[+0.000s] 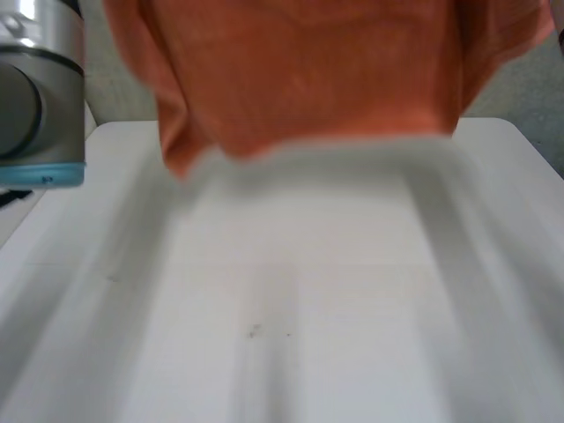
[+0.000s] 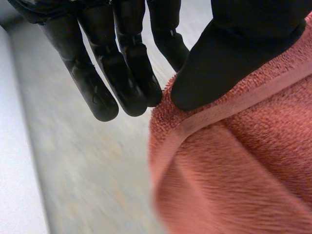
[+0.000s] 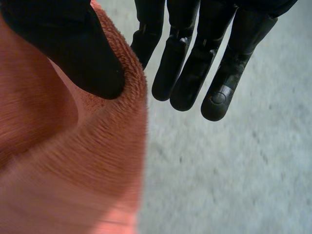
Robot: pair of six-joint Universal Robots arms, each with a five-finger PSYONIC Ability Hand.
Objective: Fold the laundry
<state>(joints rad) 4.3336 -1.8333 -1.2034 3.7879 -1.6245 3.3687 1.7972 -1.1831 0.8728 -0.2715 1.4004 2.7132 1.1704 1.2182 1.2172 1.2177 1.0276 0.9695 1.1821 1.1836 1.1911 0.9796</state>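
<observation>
Orange terry towel [image 1: 308,79] is up in the air over the far side of the white table [image 1: 308,291], with its lower edge hanging free. Left hand [image 2: 122,78]: thumb pinches the towel's hemmed edge against a finger, the other fingers straight. Right hand [image 3: 200,68]: same pinch, towel edge under its thumb, fingers straight. Left arm [image 1: 40,97] sits beside the towel.
</observation>
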